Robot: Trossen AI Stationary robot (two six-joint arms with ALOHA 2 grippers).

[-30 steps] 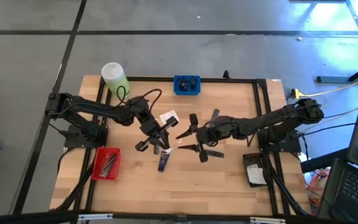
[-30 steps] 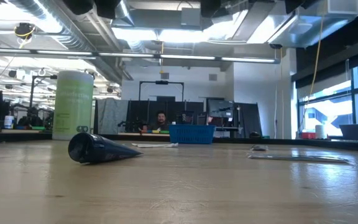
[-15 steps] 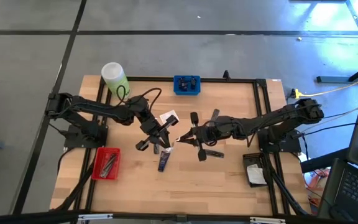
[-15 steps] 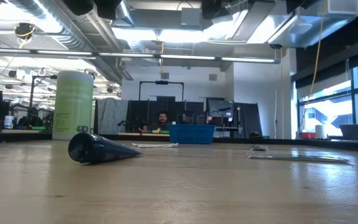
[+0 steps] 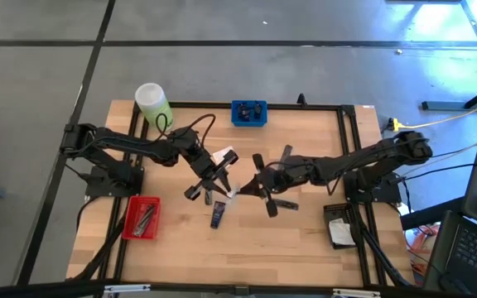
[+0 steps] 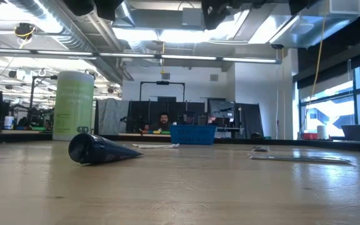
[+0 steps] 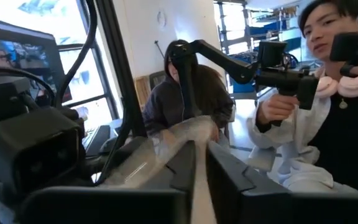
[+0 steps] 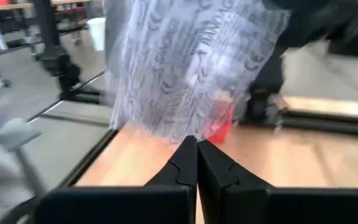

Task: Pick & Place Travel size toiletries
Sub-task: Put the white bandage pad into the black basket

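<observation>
A clear crinkly packet hangs in the air over the middle of the table, between my two grippers. My left gripper is on it from the table's left, and my right gripper from the right. The packet fills the right wrist view and shows pale in the left wrist view. A dark navy tube lies flat on the table below them, and also shows in the low view. A white sachet lies farther back. My left gripper has an edge of the packet between its two nearly closed fingers, which come about level from the table's left. The packet stands out beyond the fingertips, clear of the table. My right gripper pinches the packet's opposite edge at its fingertips, coming about level from the table's right. The packet rises from the fingertips, lifted clear.
A big light-green bottle stands at the far left. A blue tray is at the far edge, a red tray at the near left, and a black tray at the near right. People stand in the room beyond the table.
My right gripper, open a second ago, has shut on the packet's edge and tipped slightly. My left gripper has stayed in place on the packet. The packet has stayed up in the air between them.
</observation>
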